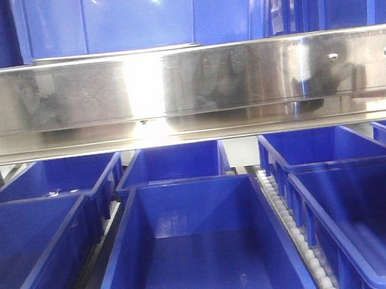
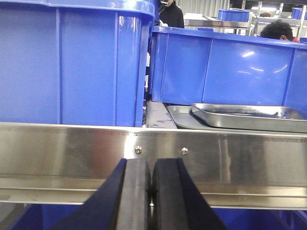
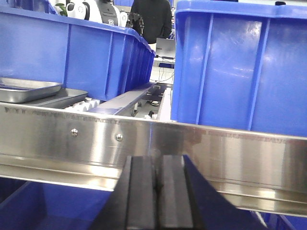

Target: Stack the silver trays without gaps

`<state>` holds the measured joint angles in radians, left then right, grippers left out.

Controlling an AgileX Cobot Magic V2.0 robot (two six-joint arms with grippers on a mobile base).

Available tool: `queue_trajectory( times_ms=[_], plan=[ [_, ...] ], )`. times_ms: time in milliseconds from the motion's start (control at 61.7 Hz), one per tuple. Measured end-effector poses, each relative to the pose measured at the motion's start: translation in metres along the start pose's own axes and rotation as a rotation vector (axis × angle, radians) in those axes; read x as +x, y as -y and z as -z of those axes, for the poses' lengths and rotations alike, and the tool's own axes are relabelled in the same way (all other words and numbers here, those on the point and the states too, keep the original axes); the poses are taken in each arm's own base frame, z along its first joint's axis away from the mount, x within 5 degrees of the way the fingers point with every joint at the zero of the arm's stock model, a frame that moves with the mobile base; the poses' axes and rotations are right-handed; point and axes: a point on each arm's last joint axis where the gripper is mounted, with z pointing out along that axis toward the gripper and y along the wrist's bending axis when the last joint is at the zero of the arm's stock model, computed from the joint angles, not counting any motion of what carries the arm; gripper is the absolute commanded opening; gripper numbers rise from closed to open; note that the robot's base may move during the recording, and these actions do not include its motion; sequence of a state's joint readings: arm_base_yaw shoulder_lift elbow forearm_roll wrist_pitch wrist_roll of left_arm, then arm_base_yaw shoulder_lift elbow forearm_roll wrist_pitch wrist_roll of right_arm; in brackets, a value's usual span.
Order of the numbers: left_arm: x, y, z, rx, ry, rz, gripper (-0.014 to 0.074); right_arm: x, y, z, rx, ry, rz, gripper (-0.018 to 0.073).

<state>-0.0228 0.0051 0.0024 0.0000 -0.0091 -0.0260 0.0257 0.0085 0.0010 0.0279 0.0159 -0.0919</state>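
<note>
Steel trays (image 2: 244, 115) sit stacked behind the rail (image 2: 72, 148); both arms' fingers (image 2: 151, 196) (image 3: 157, 191) pressed together, empty; no readable writing.

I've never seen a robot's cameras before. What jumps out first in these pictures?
Blue plastic bins fill nearly everything, in rows below and on the shelf above. A long shiny steel rail with screws runs straight across every view. Behind it, on the upper shelf, lie the silver trays, one sitting on another, while both grippers, left and right, hang shut just before the rail.
</note>
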Motion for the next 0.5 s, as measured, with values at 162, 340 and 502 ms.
queue_trajectory(
  times_ms=[162, 340, 502],
  plan=[
    [0.0000, 0.0000, 0.0000, 0.000, 0.000, 0.000, 0.0004, 0.0000, -0.0001, 0.0000, -0.001, 0.000, -0.052, -0.0078],
    [0.0000, 0.0000, 0.0000, 0.000, 0.000, 0.000, 0.0004, 0.0000, -0.0001, 0.0000, -0.001, 0.000, -0.086, -0.0078],
    [0.0000, 0.0000, 0.0000, 0.000, 0.000, 0.000, 0.0004, 0.0001, 0.0014, 0.0000, 0.026, 0.000, -0.086, -0.0078]
  ],
)
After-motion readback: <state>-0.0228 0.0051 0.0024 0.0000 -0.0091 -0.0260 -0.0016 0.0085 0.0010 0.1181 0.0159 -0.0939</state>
